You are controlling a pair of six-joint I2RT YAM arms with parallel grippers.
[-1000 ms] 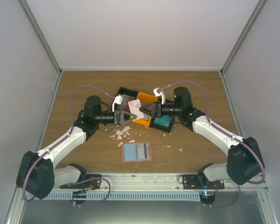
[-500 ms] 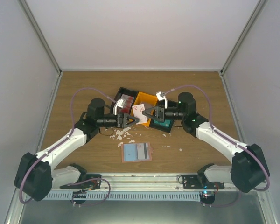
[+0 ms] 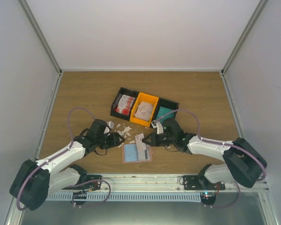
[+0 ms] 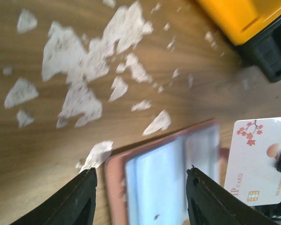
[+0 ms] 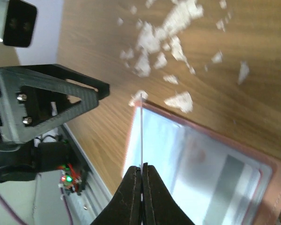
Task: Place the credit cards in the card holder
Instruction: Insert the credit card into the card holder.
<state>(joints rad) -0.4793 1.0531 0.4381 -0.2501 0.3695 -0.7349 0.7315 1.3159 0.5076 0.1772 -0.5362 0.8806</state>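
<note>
The wooden table (image 3: 84, 93) carries a three-compartment tray (image 3: 115, 102) at its far middle, with more cards (image 3: 125, 104) lying in its bins. On the near side of the tray the card holder (image 3: 131, 154) lies flat and open, its clear pocket face up. The left gripper (image 3: 120, 139) hangs low at its left edge with fingers (image 4: 82, 199) spread and nothing between them, the card holder (image 4: 159, 178) showing in the gap. The right gripper (image 3: 149, 138) is pinched on one white card (image 3: 140, 140), held on edge over the right half of the card holder (image 5: 210, 183). The card (image 4: 257, 159) shows a blossom print from the left wrist and only a thin line from the right. White scraps (image 3: 124, 131) litter the wood just far-left of the holder. The step in hand looks like feeding this card into a pocket. I would tip it flatter and bring its leading edge square to the pocket mouth, which I cannot make out. The free left fingers could pin the holder so it does not slide
</note>
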